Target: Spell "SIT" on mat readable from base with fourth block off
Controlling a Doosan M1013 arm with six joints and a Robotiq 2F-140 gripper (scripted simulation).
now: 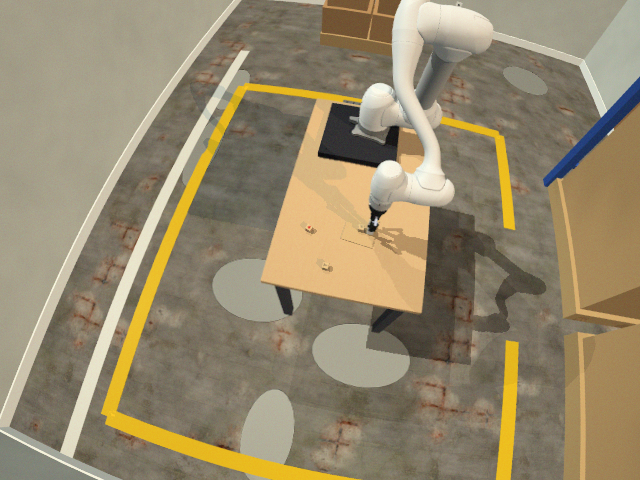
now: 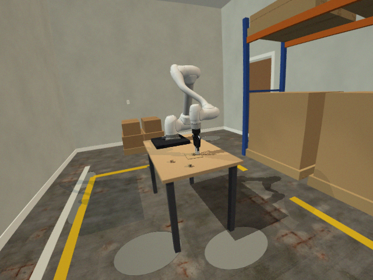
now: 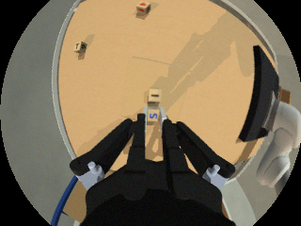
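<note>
My gripper (image 1: 371, 227) (image 2: 197, 152) (image 3: 153, 112) is shut on the block with a blue S (image 3: 152, 115) and holds it low over the mat's (image 1: 356, 239) (image 2: 191, 157) (image 3: 143, 75) right part. A second block (image 1: 360, 226) (image 3: 154, 94) lies on the mat right beside the fingertips; its letter is too small to read. A block with a red letter (image 1: 309, 227) (image 2: 172, 161) (image 3: 143, 8) lies off the mat on the table's left side. Another block (image 1: 325, 266) (image 2: 190, 165) (image 3: 79, 45) lies off the mat near the table's front.
The wooden table (image 1: 398, 279) (image 2: 180, 173) carries the arm's black base plate (image 1: 341, 139) (image 2: 164, 142) at the back. Large cardboard boxes (image 2: 286, 129) and a blue rack (image 2: 245, 90) stand to the right, off the table.
</note>
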